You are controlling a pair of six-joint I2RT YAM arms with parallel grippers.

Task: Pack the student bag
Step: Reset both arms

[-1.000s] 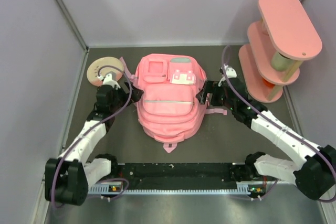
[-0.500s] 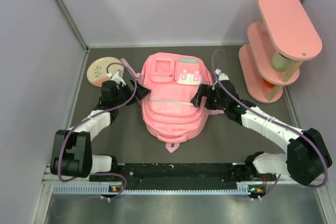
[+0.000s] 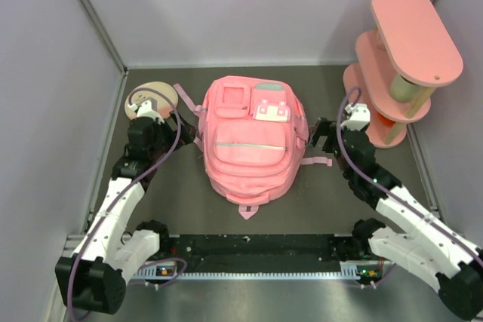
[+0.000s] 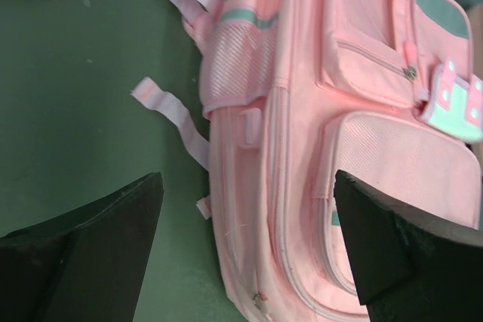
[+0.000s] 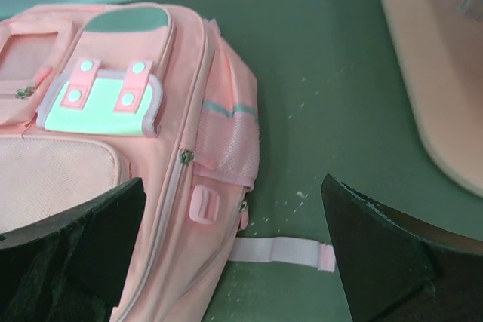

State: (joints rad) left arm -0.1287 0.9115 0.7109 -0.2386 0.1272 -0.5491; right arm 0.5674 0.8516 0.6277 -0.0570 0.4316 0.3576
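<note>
Backpack lies lengthwise, top pointing away; left hand and right hand, both released and empty, flank it equally.

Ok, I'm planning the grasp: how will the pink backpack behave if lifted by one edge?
The student bag is soft, creased fabric lying flat, so it will probably sag and fold rather than lift stiffly. Its loose straps would likely dangle and drag. It looks slack rather than stuffed, so probably light, though its contents are hidden.

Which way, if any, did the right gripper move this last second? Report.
Yes. The right gripper backed away from the student bag, toward the pink shelf.
</note>
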